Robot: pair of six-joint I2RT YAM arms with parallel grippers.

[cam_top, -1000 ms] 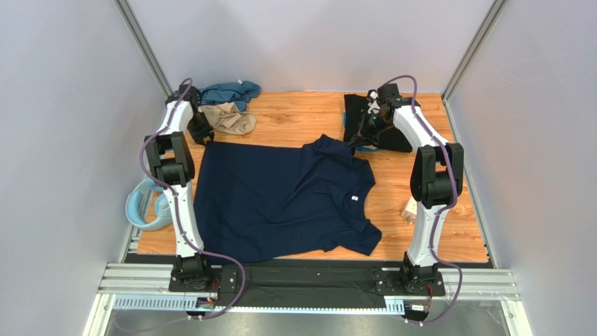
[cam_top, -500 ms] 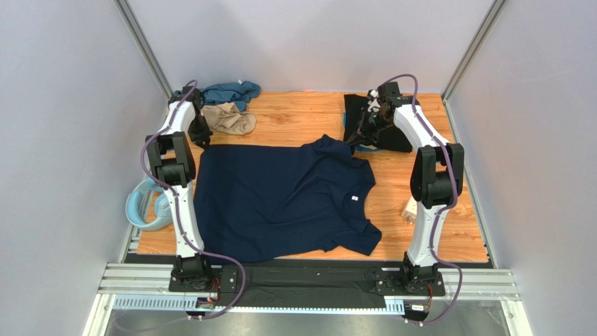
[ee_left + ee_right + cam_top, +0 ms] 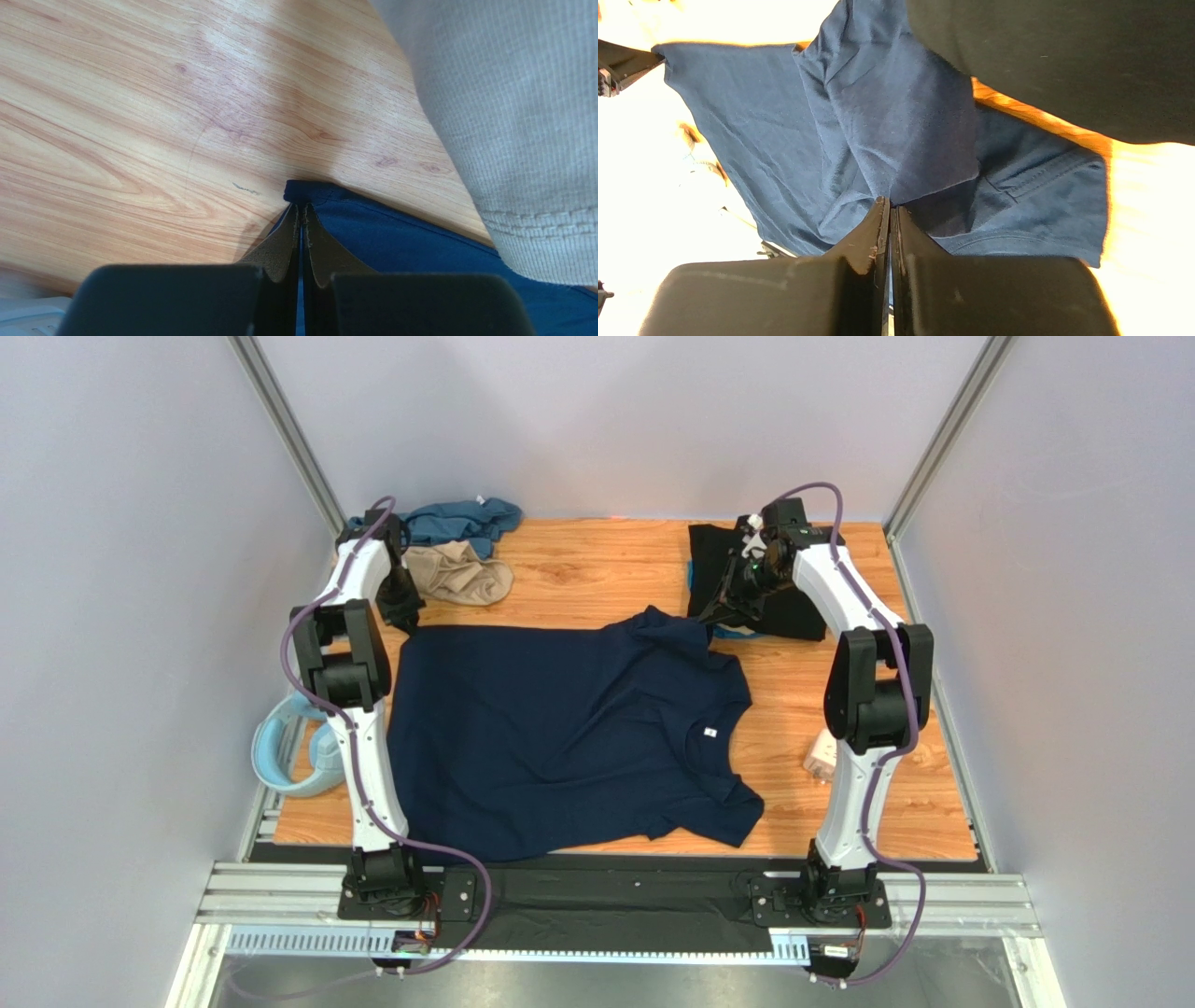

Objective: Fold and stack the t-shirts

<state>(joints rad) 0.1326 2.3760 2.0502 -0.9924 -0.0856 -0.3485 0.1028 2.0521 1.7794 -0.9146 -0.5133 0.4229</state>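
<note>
A dark navy t-shirt lies spread flat across the middle of the table. My left gripper sits at the shirt's far left corner, and in the left wrist view it is shut on that navy corner. At the far right sleeve, my right gripper is shut on a fold of navy cloth, pinched at the fingertips. A black t-shirt lies folded at the back right, behind the right gripper. The teal t-shirt and tan t-shirt lie bunched at the back left.
A pale blue plastic ring hangs off the table's left edge beside the left arm. A small pale object sits by the right arm's lower link. The tan cloth lies close to the right of the left gripper. Grey walls enclose three sides.
The left gripper's jaws have closed onto the navy shirt's far left corner. The right gripper stayed shut on the sleeve and shifted slightly.
</note>
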